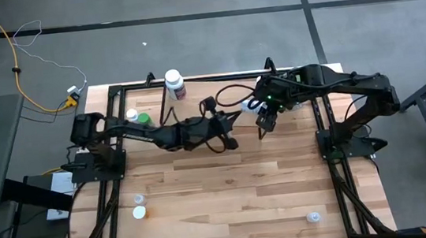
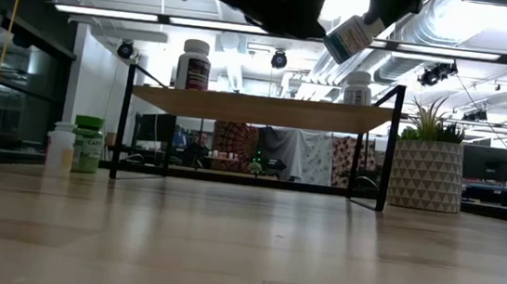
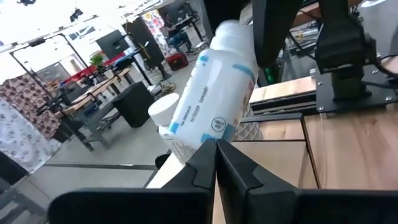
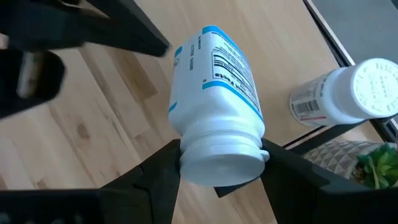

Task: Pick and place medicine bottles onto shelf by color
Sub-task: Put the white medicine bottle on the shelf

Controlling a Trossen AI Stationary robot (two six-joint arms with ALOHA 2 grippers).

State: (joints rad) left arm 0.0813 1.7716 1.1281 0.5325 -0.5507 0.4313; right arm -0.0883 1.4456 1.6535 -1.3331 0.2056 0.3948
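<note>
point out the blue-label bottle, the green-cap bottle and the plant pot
blue-label bottle point(image 4: 217, 87), right wrist view, on its printed label
green-cap bottle point(image 2: 88, 148), low view, on its body below the cap
plant pot point(image 2: 426, 175), low view, on its patterned wall

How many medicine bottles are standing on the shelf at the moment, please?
2: a dark-labelled bottle toward one end of the shelf and a white bottle toward the other. The right gripper holds a blue-labelled bottle above it; the arms may hide more.
</note>
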